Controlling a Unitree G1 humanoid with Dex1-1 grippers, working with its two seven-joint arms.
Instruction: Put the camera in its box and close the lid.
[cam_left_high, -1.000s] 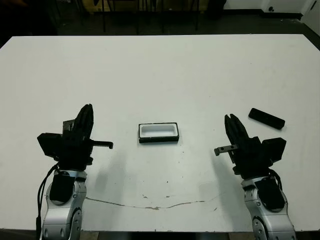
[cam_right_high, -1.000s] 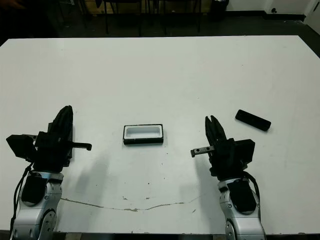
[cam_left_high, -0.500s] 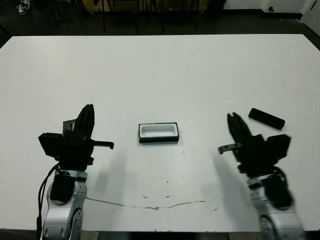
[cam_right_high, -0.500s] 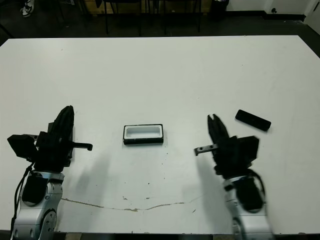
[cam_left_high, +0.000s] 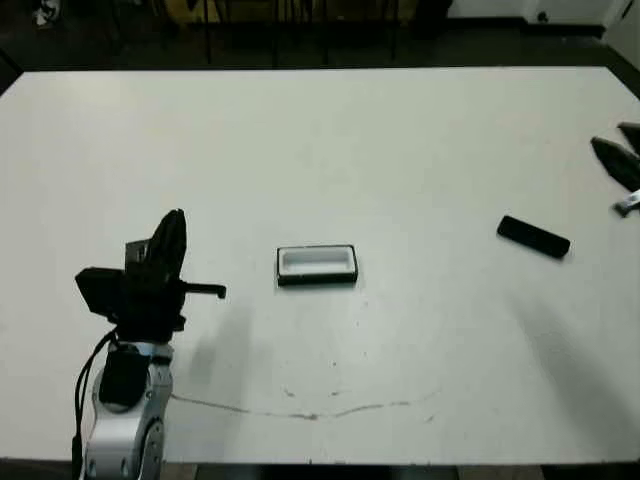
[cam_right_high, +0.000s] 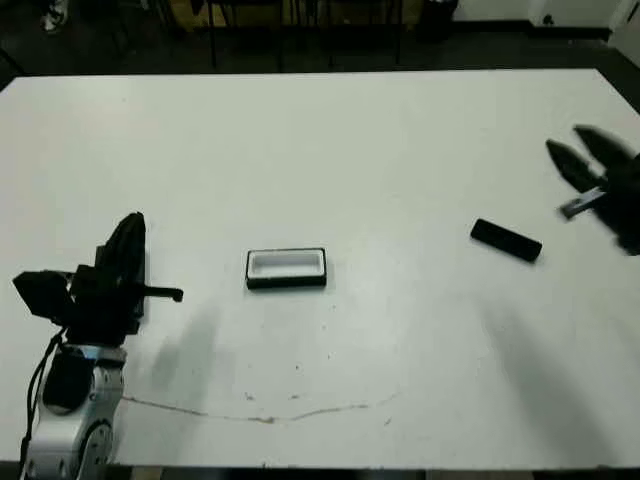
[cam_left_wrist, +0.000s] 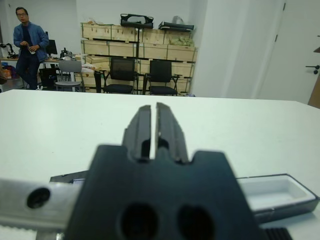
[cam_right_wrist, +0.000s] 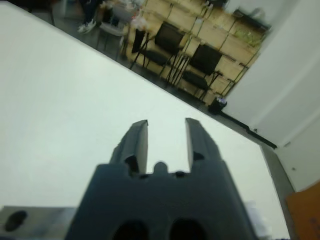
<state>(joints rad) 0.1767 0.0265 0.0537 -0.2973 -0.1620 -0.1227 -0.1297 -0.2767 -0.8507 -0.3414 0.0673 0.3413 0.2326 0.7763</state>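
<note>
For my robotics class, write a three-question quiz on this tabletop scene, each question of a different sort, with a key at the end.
1. True or false: the camera lies inside the box.
2. Which gripper is nearer the camera? A. the left gripper B. the right gripper
3. Fill in the missing word: in its own wrist view, the right gripper's fingers are ____.

Key
1. False: the camera lies on the bare table, well to the right of the box, whose white lining is empty.
2. B: it hovers near the table's right edge, just beyond the camera.
3. Open: a clear gap shows between them.
</note>
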